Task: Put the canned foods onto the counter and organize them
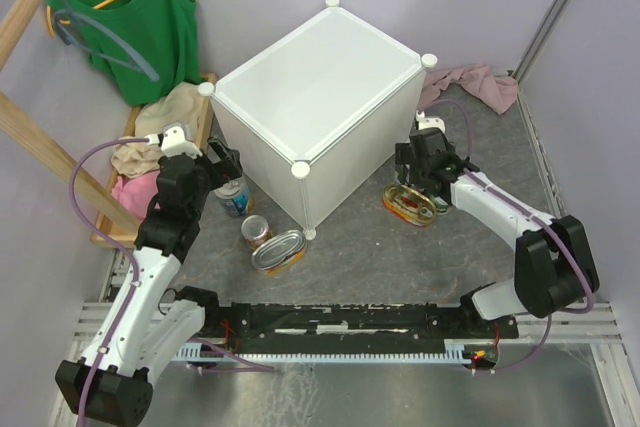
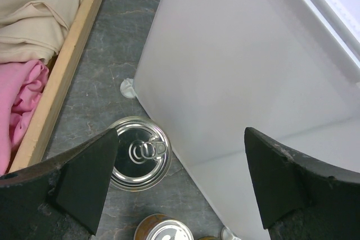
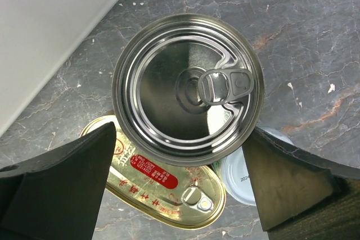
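Left pincer (image 1: pixel 224 161): wide open, both black fingers (image 2: pixel 84 178) spread far apart, holding nothing.
Left tall can (image 2: pixel 139 153): standing on the grey floor (image 1: pixel 370 247), below the left pincer. Sits in the gap between the fingers, but close to the left one. Silver top with a pull ring, blue label in the top view.
Right pincer (image 3: pixel 180 139): wide open too, one finger on each side of a can.
Right tall can (image 3: pixel 188 88): right in the middle of the gap, silver top with pull ring facing the wrist camera. Cannot tell if the fingers touch it.
Right flat tin (image 3: pixel 163 186): on the floor just beside the right tall can, partly hidden behind it, red and yellow.
Small white-topped can (image 3: pixel 242 178): beside that flat tin, near the right finger.
Small orange can (image 1: pixel 256 230): on the floor, just beside the left tall can, on the near side.
Left flat tin (image 1: pixel 278 251): touching or almost touching the small orange can.
Counter (image 1: pixel 315 87): big white box in the middle, between the two pincers. Near wall just beside the left tall can.
Wooden rack (image 2: pixel 62 77): left of the left pincer, with pink cloth (image 2: pixel 22 99) and beige cloth (image 2: pixel 39 15) on it.
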`<state>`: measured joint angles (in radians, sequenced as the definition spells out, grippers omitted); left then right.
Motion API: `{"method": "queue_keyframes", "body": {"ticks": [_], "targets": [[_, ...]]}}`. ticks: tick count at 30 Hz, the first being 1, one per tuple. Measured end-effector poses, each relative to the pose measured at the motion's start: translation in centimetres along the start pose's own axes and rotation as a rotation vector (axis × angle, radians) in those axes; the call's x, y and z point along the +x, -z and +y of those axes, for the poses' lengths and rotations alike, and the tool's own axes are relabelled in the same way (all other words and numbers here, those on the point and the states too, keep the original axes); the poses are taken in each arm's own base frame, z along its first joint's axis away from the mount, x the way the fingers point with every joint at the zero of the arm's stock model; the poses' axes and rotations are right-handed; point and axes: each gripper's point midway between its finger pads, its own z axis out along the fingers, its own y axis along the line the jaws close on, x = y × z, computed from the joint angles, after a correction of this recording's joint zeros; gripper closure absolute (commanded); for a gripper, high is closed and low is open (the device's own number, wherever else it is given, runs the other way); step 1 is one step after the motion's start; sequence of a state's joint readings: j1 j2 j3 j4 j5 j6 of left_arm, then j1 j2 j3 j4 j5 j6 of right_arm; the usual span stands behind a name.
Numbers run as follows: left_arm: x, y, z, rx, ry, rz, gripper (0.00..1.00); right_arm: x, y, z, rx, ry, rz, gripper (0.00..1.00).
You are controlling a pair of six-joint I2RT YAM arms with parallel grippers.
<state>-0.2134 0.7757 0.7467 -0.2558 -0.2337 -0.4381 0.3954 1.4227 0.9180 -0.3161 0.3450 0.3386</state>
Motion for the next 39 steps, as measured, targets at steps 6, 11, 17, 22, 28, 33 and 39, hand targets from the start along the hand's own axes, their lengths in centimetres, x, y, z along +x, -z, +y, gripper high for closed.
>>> {"method": "queue_keyframes", "body": {"ticks": [6, 11, 17, 22, 28, 33, 39], "targets": [[0.0, 0.0, 0.0, 0.0, 0.0, 0.0, 0.01, 0.2, -0.8, -0.1, 0.002, -0.002, 0.012, 0.0], [0.0, 0.0, 0.0, 0.0, 0.0, 0.0, 0.01, 0.1, -1.3, -0.2, 0.007, -0.006, 0.018, 0.0], [0.0, -0.1, 0.0, -0.001, 0.0, 0.0, 0.01, 0.0, -1.5, -0.2, -0.001, -0.014, 0.02, 0.0], [0.0, -0.1, 0.0, -0.001, 0.0, 0.0, 0.01, -0.1, -2.0, -0.2, 0.0, -0.017, 0.023, 0.0], [0.1, -0.2, 0.0, -0.004, -0.002, 0.004, 0.01, -0.7, -2.5, -0.4, 0.008, -0.015, 0.024, 0.01], [0.2, -0.3, 0.1, -0.009, -0.003, 0.005, 0.01, -1.2, -2.9, -0.3, 0.007, -0.008, 0.025, 0.07], [0.1, -0.3, 0.4, -0.023, -0.003, -0.002, 0.0, -1.3, -3.0, -0.2, 0.002, -0.005, 0.027, 0.23]]}}
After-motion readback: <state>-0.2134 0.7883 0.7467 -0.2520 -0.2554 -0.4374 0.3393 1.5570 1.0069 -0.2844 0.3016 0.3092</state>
